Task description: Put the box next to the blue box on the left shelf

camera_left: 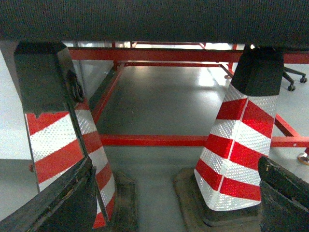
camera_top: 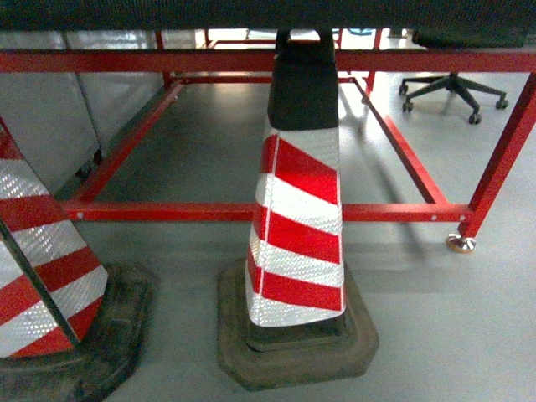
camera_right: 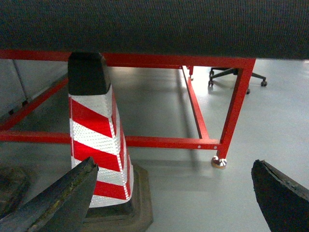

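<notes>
- Neither the blue box nor the roller shelf in any view; no bearing from either tool to the box, its long axis, or the nearer arm to be told yet. Probably somewhere above this low line of sight.
- Dark slab [camera_top: 251, 12] across the top of every view, hiding whatever sits higher up.
- Grey floor [camera_top: 435, 335] below, open between the obstacles.
- Red tube frame [camera_top: 209, 211] straight ahead, low rail crossing the path, foot at the right corner.
- Striped cone [camera_top: 295, 226] dead centre, just in front of the rail; second cone [camera_top: 42, 268] at the left edge, well apart from the first.
- Office chair [camera_top: 452, 88] beyond the frame, far right.
- Left tool [camera_left: 178, 203] wide open, nothing held, both cones showing through the gap.
- Right tool [camera_right: 176, 195] wide open as well, nothing held, cone beside its left finger.
</notes>
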